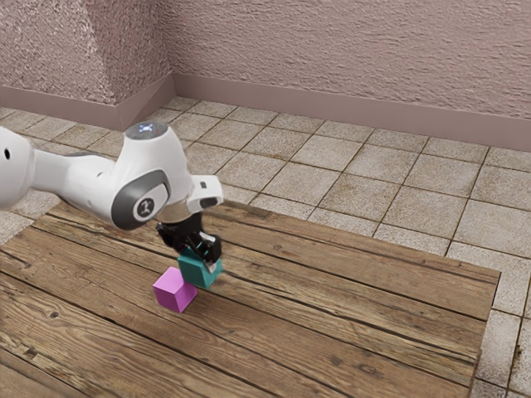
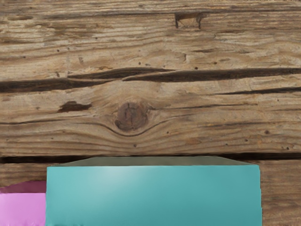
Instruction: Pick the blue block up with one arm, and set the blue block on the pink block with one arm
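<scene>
Clearly your gripper (image 1: 202,247) is pinching the blue block (image 1: 199,272), one finger pressed to each of two opposite sides; the arm (image 1: 99,182) reaches in from the exterior view's left; the blue block sits just beside the pink block (image 1: 174,290), on its side toward the exterior view's right; you cannot tell whether they touch; both lie nearer the table's (image 1: 348,332) far edge; from the wrist, the blue block (image 2: 153,195) sits under your hand, with the pink block (image 2: 21,209) peeking past one side and a dark knot (image 2: 131,116) in the planks beyond.

Bright, even light; soft sheen on the blue block (image 2: 153,195).
</scene>
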Robot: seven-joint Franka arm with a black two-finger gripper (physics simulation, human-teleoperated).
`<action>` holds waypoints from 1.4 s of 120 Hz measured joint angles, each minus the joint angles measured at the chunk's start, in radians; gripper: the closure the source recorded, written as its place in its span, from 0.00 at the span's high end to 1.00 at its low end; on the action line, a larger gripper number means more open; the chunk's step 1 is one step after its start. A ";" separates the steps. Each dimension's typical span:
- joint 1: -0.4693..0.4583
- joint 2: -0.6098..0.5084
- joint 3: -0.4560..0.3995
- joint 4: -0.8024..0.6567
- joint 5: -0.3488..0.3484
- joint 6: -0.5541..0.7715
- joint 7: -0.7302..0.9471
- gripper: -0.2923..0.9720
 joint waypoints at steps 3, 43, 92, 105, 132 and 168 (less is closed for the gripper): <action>0.001 -0.007 0.006 -0.005 0.006 0.000 0.000 0.51; 0.010 -0.067 0.071 -0.051 0.073 -0.008 -0.003 0.51; -0.004 -0.109 0.112 -0.086 0.117 -0.021 -0.004 0.51; -0.005 -0.112 0.113 -0.093 0.119 -0.022 -0.004 0.51; -0.006 -0.112 0.114 -0.094 0.116 -0.023 0.001 0.59; -0.007 -0.145 0.115 -0.092 0.127 -0.031 0.015 0.71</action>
